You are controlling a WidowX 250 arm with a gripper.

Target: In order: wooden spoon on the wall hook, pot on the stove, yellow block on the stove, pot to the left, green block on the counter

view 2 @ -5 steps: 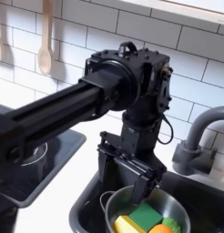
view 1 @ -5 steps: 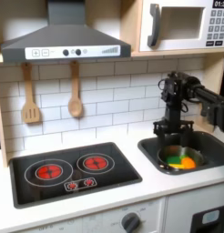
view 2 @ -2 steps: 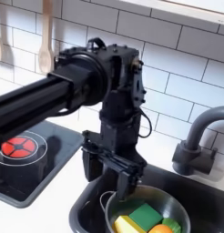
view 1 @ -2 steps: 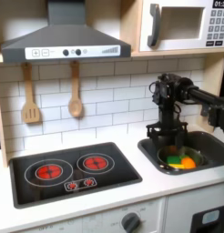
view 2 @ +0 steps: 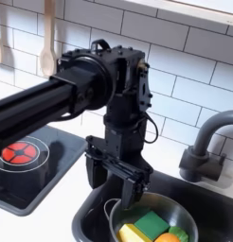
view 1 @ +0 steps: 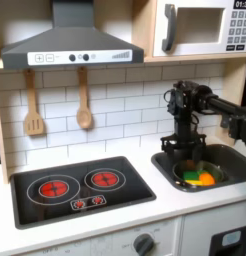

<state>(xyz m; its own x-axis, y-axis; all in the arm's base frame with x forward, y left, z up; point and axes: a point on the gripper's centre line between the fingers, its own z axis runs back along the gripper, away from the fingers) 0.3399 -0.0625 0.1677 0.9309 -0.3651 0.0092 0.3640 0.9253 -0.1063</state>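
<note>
— Since the wooden spoon (view 1: 83,106) hangs on its hook beside the spatula (view 1: 33,108), what is in hand?

— Reaching for the pot (view 2: 156,219), by my judgement. It sits in the sink (view 1: 233,160) with the yellow block (view 2: 134,233), green block (view 2: 152,225) and something orange inside.

— And the gripper (view 2: 110,175)?

— Poised over the pot's near rim in the second exterior view, jaws spread wide, holding nothing. One finger appears outside the wall, presumably to pinch the rim.

— The stove (view 1: 70,189)?

— Bare, on the first exterior view's left.

— Risk?

— The faucet (view 2: 206,148) stands close.
</note>
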